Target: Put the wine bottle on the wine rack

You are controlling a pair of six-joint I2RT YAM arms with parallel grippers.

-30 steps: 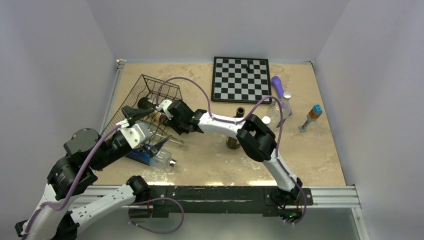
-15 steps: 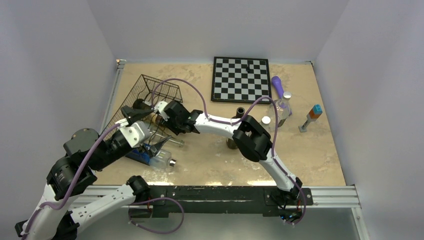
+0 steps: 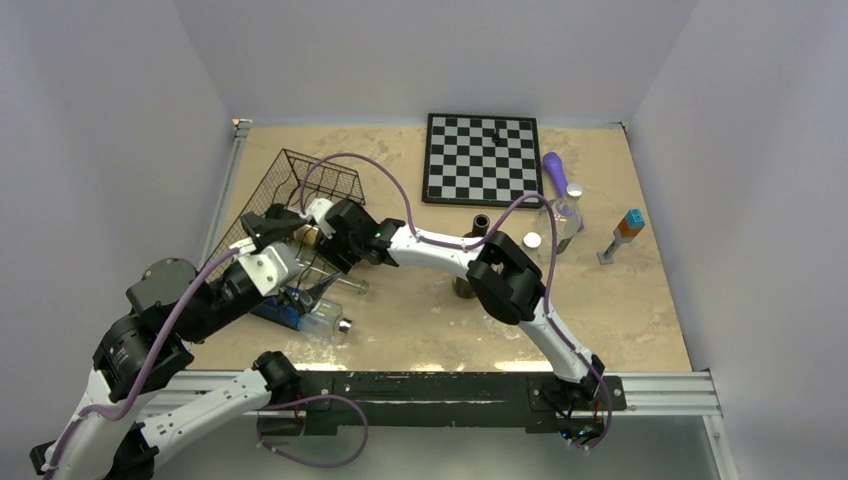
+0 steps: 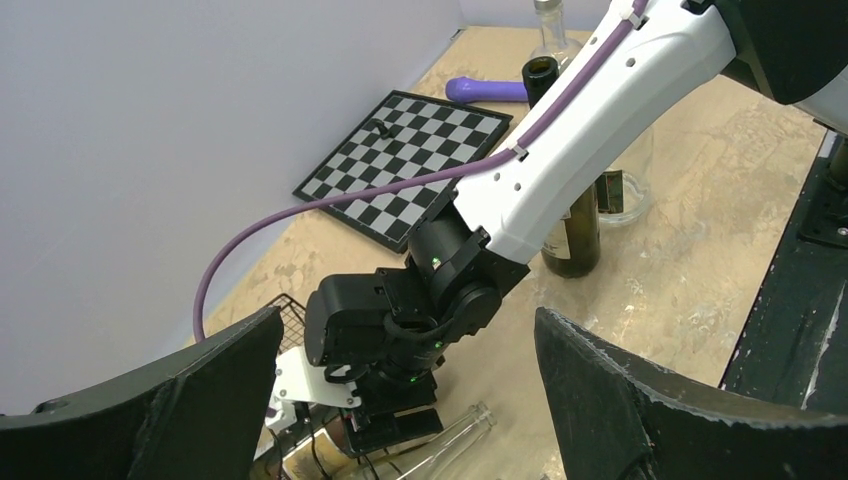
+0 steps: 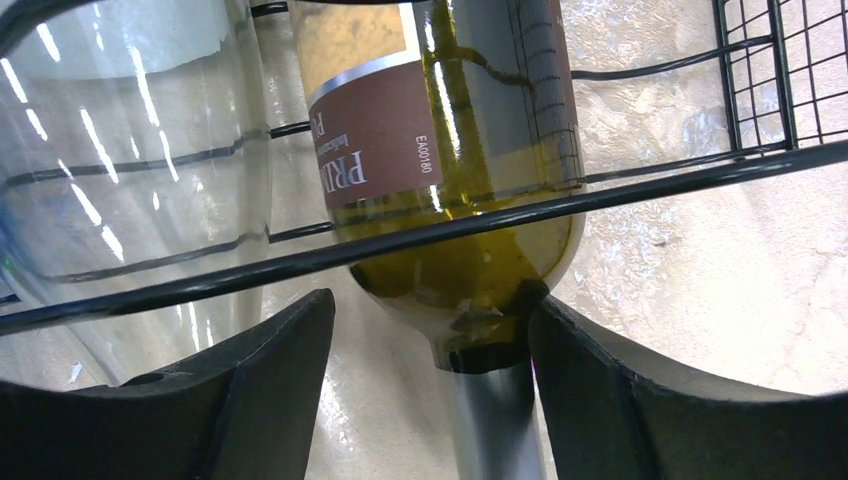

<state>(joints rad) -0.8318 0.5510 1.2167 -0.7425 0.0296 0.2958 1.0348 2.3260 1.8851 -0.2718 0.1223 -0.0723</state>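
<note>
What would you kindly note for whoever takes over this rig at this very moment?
Left tool: open, empty, hovering near the wine rack.
Right tool: open, its fingers either side of the wine bottle neck, not gripping.
The wine bottle lies on the rack's wires, beside a clear bottle.
Done: bottle placed. Left: probably just back the right arm away, clear of the neck.

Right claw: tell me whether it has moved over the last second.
Yes. The right claw slid left in the top view, farther over the wine rack.
</note>
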